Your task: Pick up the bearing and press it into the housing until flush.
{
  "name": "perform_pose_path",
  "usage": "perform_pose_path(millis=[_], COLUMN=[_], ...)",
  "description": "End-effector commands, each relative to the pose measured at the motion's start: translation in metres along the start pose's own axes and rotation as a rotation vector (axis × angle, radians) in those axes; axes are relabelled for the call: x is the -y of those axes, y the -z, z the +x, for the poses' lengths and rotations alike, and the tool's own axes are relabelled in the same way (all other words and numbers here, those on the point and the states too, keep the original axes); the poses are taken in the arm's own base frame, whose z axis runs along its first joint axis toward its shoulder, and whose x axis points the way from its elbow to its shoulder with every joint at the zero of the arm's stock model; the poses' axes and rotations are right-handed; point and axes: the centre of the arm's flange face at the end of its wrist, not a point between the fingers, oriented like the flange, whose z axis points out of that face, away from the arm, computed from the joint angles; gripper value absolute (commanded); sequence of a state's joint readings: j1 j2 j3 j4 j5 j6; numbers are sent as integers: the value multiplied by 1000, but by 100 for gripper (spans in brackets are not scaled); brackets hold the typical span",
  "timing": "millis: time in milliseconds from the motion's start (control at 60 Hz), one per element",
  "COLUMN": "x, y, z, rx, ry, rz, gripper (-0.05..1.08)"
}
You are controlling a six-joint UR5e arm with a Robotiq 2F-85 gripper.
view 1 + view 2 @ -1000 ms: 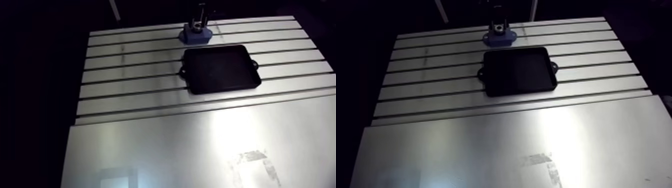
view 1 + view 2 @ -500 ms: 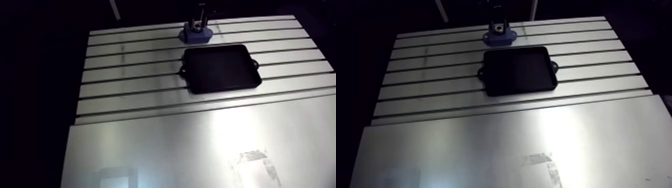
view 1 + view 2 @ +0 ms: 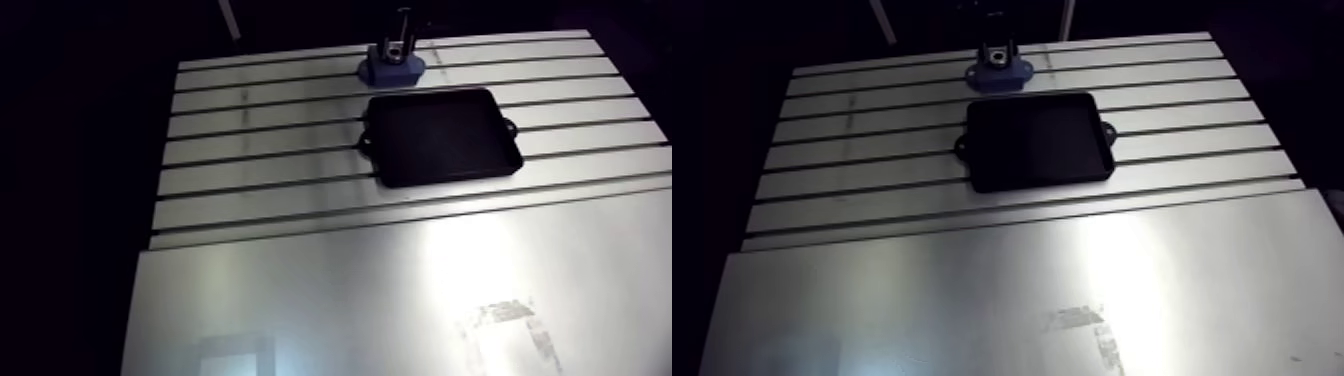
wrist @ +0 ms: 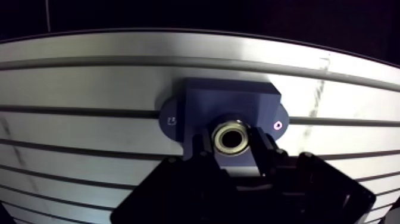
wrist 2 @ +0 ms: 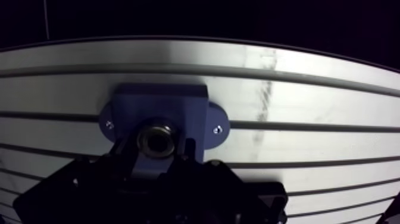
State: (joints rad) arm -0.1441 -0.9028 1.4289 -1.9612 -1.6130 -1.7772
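Jaws grip the silver bearing (image 4: 231, 138) over the blue housing (image 4: 229, 100) middle.

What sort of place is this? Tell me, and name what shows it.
Probably a lab bench for robot assembly trials: a slotted aluminium table, a blue housing on it with a steel bearing at its bore, and a black tray nearby.
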Motion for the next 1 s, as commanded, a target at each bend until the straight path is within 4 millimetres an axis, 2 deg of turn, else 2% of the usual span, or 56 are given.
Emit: perform_pose_path(millis=[17,1000], x=[0,1], y=[0,-4], z=[-1,-1], rx=[0,8], ry=[0,2], rz=[0,-2], gripper=[70,70])
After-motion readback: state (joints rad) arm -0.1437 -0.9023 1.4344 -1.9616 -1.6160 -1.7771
